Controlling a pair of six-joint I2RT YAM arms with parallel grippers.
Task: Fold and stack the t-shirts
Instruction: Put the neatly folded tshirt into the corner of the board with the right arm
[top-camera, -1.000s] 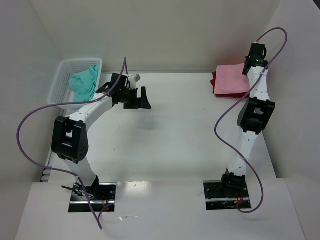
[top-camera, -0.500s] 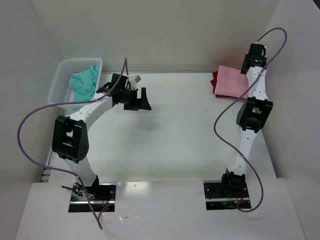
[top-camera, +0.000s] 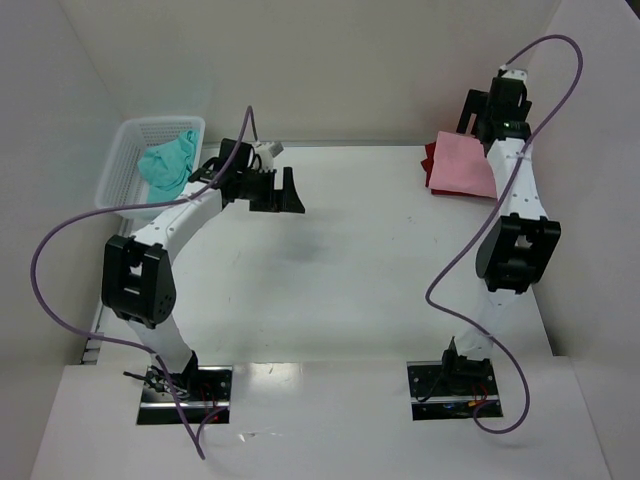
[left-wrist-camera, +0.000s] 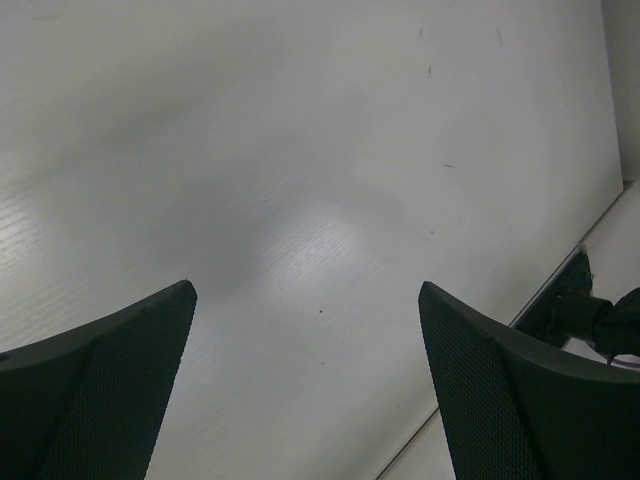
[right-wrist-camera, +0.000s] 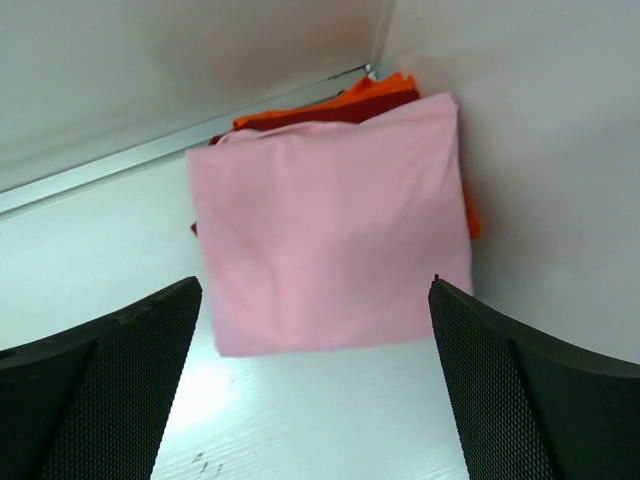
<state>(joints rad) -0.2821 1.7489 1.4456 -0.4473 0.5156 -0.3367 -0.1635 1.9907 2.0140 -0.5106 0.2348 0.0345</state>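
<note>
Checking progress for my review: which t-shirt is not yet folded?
The teal t-shirt, lying crumpled in the white basket at far left. The pink t-shirt lies folded flat on the red t-shirt in the far right corner.

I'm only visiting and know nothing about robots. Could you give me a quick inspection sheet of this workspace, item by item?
Surface: white table, bare in the middle, a few tiny dark specks.
Job's things: pink t-shirt folded, lying on the red t-shirt in the far right corner; teal t-shirt crumpled in the basket.
Clutter: white mesh basket at far left; nothing else seen.
Grippers: left gripper open over bare table; right gripper open above the pink t-shirt, holding nothing.
Cables: purple cables, one looping off each arm.
Surroundings: plain white walls.
</note>
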